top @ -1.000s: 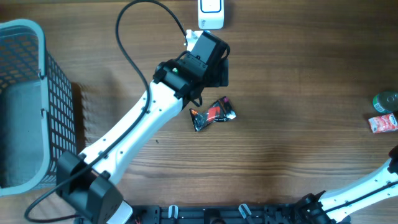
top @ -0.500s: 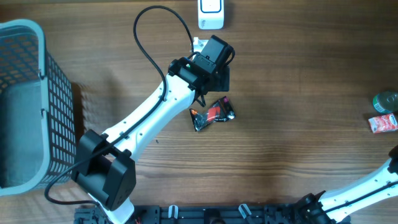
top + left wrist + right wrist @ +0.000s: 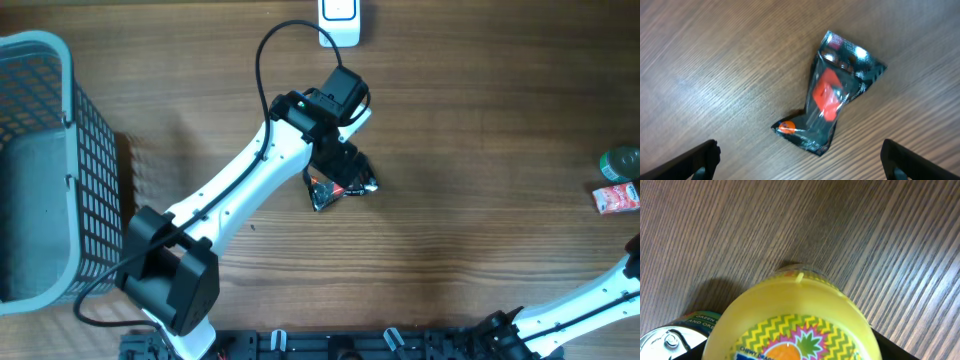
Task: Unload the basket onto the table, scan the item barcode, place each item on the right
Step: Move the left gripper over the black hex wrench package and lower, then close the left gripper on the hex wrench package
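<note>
The table (image 3: pixel 480 120) carries all items. A basket (image 3: pixel 95 170) stands at the far-left edge. A small device (image 3: pixel 339 20) sits at the rear edge, near centre. A wrapped packet (image 3: pixel 322 192) lies flat at mid-table, forward of the device and well apart from the basket. The left arm (image 3: pixel 240 190) runs diagonally from the front-left corner to the packet. The left gripper (image 3: pixel 800 160) hangs above the packet, one fingertip to either side and both apart from it. At the far-right edge a can (image 3: pixel 622 162) stands just behind a flat packet (image 3: pixel 617 198). In the right wrist view a tub (image 3: pixel 790 325) stands on the table, with a can end (image 3: pixel 670 340) just beside it at lower left.
</note>
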Tool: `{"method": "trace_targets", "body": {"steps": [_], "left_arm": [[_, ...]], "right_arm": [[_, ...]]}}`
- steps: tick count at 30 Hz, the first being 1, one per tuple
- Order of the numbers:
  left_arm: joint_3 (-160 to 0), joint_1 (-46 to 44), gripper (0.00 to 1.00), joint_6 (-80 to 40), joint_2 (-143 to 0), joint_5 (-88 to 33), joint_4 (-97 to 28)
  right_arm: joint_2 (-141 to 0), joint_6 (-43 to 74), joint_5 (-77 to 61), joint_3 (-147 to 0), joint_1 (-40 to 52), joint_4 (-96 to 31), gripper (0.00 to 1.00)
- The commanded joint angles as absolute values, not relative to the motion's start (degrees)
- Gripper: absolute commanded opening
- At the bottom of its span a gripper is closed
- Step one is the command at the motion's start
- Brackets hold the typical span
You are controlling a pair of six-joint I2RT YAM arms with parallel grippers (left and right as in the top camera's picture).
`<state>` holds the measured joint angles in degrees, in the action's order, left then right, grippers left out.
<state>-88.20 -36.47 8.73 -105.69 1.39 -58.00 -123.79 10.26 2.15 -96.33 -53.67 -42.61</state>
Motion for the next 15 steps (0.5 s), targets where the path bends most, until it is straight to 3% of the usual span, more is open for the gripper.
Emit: {"method": "trace_targets", "body": {"steps": [1, 3, 7, 15], "left_arm": [[-85.12, -35.22, 1.0, 20.34, -108.66, -3.77, -58.72], [-83.9, -35.48, 1.0, 23.31, -109.78, -7.01, -58.5], [-83.46, -36.6, 1.0, 25.1, -111.42, -8.08, -56.9], [-83.46, -37.95, 1.0, 27.31, -115.0, -8.54, -54.13]], "right_arm": [[-123.55, 10.68, 3.09, -95.98, -53.43, -42.13, 0.73], [-123.55, 10.68, 2.15, -95.98, -53.43, -41.78, 0.75], [-123.55, 10.66, -5.26, -95.98, -53.43, -41.28, 0.98], [-123.07, 10.5, -9.1, -96.01, -53.28, -41.21, 1.0]]}}
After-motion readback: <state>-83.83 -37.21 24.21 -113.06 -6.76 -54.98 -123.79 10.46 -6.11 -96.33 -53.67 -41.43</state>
